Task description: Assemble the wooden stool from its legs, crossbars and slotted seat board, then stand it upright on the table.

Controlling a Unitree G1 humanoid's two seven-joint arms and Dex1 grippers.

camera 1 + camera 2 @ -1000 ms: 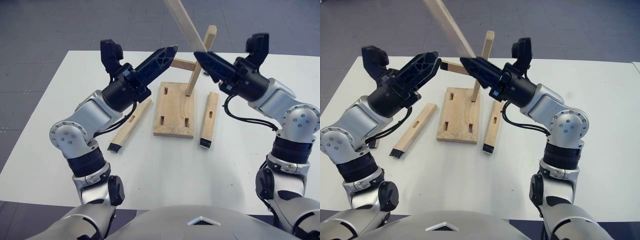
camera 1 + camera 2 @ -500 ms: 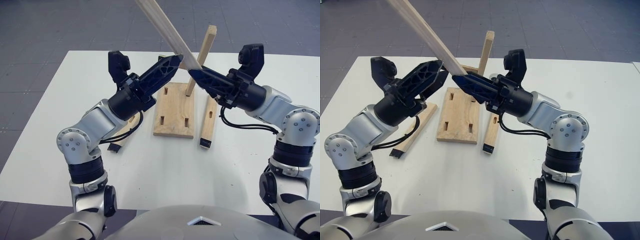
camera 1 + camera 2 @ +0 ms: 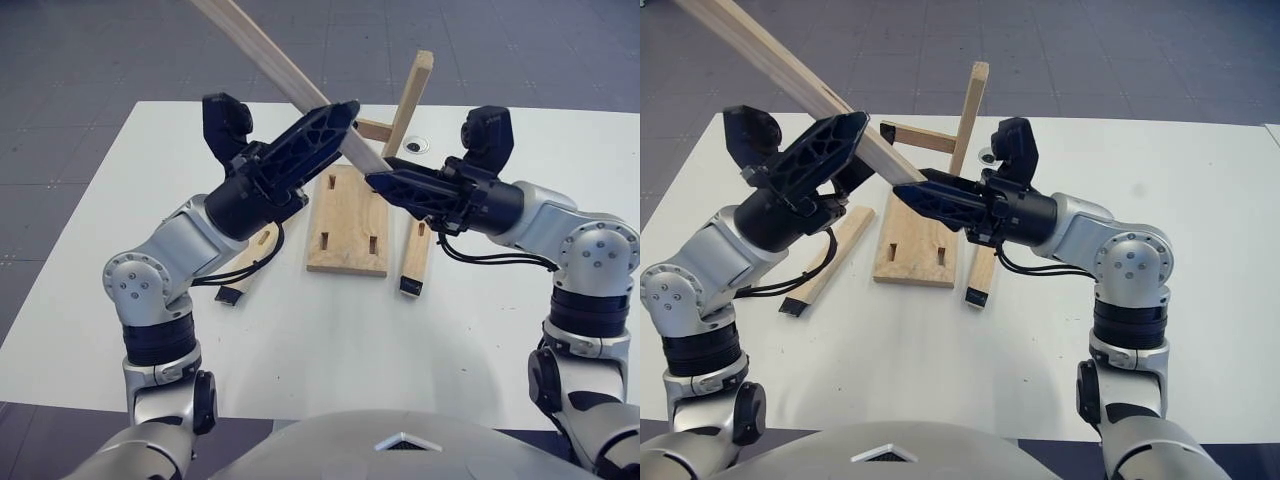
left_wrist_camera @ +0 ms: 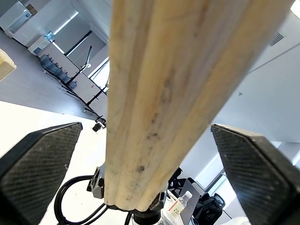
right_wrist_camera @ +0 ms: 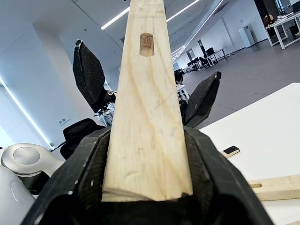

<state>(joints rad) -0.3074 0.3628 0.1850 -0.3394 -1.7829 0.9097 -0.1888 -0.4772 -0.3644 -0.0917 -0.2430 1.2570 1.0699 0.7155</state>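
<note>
Stool parts lie on a white rectangular table [image 3: 500, 330], and one of them is held in the air above it. That part is a long pale wooden leg [image 3: 262, 50], which slants from the right gripper [image 3: 382, 182] up and away toward the robot's left, over the far edge of the flat slotted seat board [image 3: 347, 235].

In the head views the right gripper's two fingers are pinched on the leg's lower end. The right wrist view gives the detail: the dark pads [image 5: 89, 173] press flat against both sides of the wood, and a small oval hole [image 5: 146, 44] shows in the leg's upper face.

The left gripper [image 4: 146, 125] sits farther up the same leg. From the head its state is hard to judge, since one dark finger [image 3: 310, 135] lies alongside the wood. The left wrist view settles it: the fingers stand spread wide, one on each side of the leg and clear of it. The right wrist view confirms this, with those fingers flanking the wood farther off.

The seat board lies flat at mid-table with three slots showing. An upright leg [image 3: 410, 100] rises from its far right part, tilted, its foot hidden behind the right gripper. A short crossbar [image 3: 918, 135] with a dark end juts from that leg toward the robot's left. Two loose legs lie flat, one on each side of the board: the left loose leg [image 3: 830, 255] is partly under the left arm, and the right loose leg [image 3: 414, 258] is just beside the board. Both have dark tips.
</note>
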